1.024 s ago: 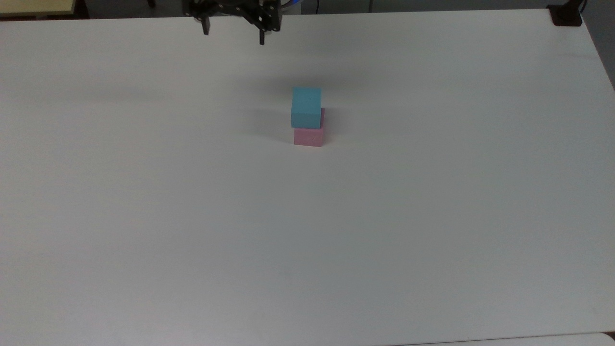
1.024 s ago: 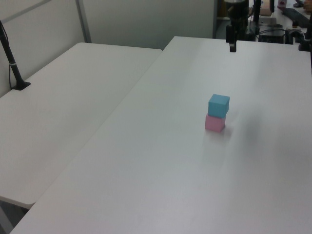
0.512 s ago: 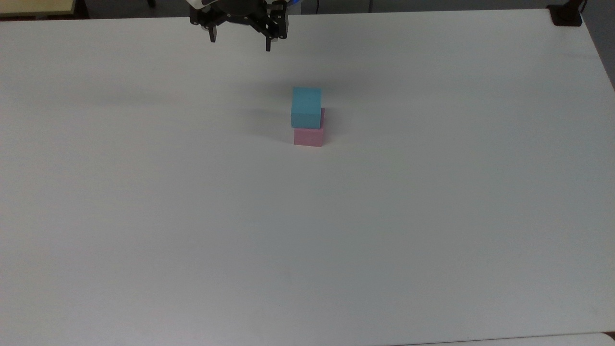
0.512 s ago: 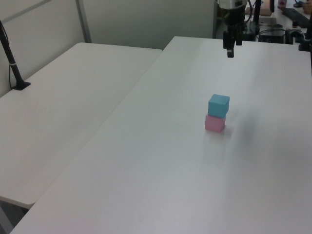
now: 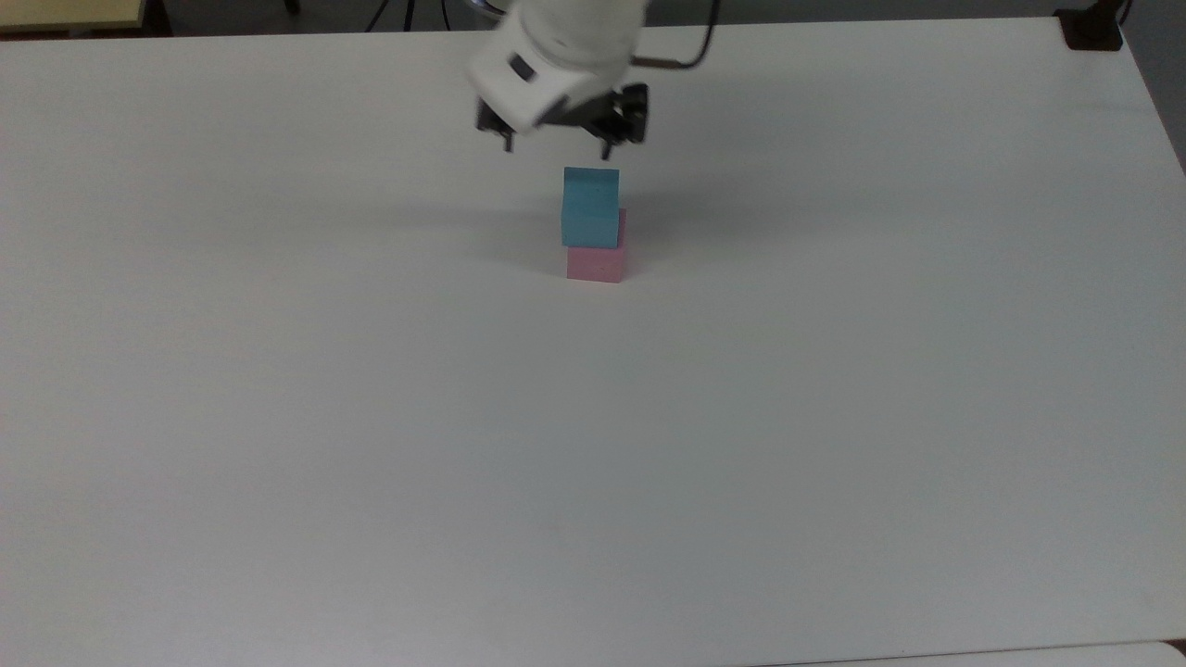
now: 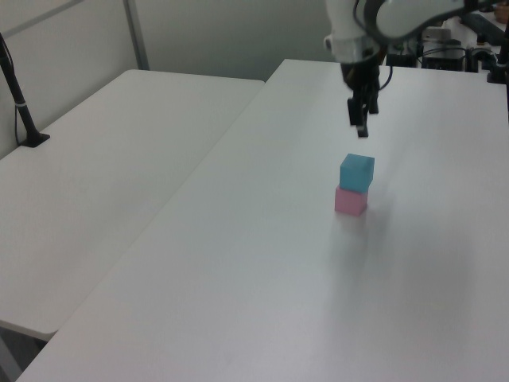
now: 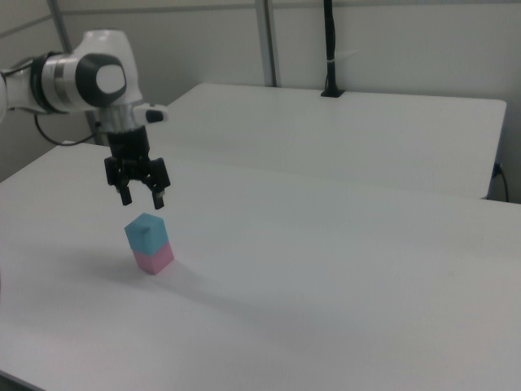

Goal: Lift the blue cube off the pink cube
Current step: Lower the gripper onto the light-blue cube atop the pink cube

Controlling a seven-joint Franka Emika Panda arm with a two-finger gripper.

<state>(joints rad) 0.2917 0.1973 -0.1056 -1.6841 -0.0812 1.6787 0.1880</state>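
A light blue cube point(image 5: 590, 206) point(image 6: 357, 172) point(image 7: 146, 233) rests squarely on a pale pink cube point(image 5: 596, 263) point(image 6: 350, 201) point(image 7: 155, 260) near the middle of the white table point(image 5: 593, 445). My gripper point(image 5: 556, 146) point(image 6: 360, 126) point(image 7: 143, 198) hangs open in the air just above the blue cube, a little toward the top view's left of it. Nothing is between the fingers, and they touch neither cube. The white arm reaches in from the table's far edge in the top view.
A second white table point(image 6: 111, 167) point(image 7: 342, 130) adjoins this one. A black post stands on it point(image 6: 20, 103) point(image 7: 330, 49). A black clamp point(image 5: 1091, 28) sits at the top view's upper right corner.
The arm has swung from the table's far edge toward the stack, and the gripper now hangs close above the blue cube. Both cubes have stayed put.
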